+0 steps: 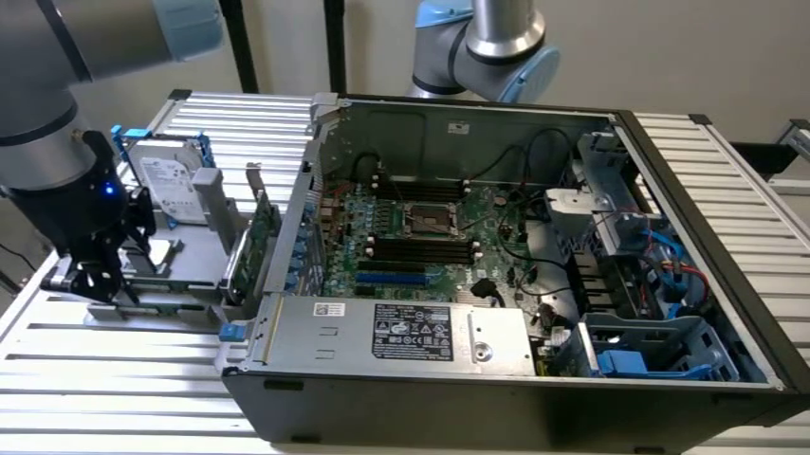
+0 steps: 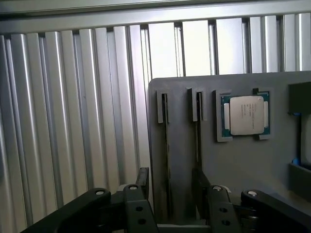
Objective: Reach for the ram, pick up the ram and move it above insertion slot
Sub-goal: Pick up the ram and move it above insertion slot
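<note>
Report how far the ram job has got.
Done: the reach; the pincer sits low over the grey holder. In hand: its open jaws flank the ram standing edge-on, no grip yet. Left: the lift and the move above the motherboard's slots.

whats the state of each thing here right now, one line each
tool: open, empty, close over the ram
ram: on edge in a slot of the gray holder, not lifted
processor chip: lying flat in a holder recess
hard drive: standing upright
computer case: on its side, panel off, open
</note>
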Robot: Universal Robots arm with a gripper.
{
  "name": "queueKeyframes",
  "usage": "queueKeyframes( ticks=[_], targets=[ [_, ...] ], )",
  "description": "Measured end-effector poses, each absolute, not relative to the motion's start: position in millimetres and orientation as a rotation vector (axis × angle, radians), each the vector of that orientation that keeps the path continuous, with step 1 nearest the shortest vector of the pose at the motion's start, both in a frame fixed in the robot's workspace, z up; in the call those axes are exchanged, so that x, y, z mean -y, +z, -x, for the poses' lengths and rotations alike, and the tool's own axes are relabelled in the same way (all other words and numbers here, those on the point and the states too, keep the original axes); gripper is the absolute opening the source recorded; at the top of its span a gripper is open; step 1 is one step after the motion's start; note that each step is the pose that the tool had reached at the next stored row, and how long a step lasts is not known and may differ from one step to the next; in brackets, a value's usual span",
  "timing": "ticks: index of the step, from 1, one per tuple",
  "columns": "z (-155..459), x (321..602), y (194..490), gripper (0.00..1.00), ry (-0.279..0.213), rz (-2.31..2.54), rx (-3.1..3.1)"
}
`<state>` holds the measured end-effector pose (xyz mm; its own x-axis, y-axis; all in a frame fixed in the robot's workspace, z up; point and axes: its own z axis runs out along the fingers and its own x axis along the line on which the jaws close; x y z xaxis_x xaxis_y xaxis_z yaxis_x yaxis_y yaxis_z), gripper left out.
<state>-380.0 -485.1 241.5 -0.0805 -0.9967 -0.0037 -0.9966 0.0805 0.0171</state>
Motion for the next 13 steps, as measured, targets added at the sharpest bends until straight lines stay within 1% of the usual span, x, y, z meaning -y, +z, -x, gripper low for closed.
queueKeyframes(
  ticks=[13],
  targets=[
    [380, 487, 219, 0.48, -0.026, -2.128, 2.300]
  ],
)
